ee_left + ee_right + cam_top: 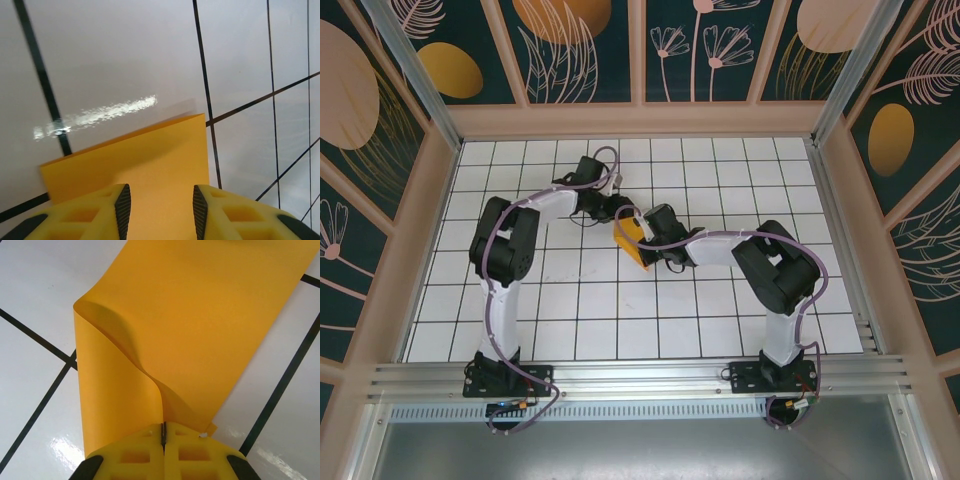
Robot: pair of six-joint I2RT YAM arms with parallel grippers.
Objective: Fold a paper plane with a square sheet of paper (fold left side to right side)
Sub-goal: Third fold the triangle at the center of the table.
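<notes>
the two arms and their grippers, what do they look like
Both the left arm and right arm have white tube links, bulky black joint housings and black bases, with a thin purple cable looping along each. The left gripper and right gripper have bright yellow plastic fingers with cut-out pockets and black ribbed pads.

Orange-yellow square sheet of paper (200, 330) on white table (570, 300) gridded with black lines.
</notes>
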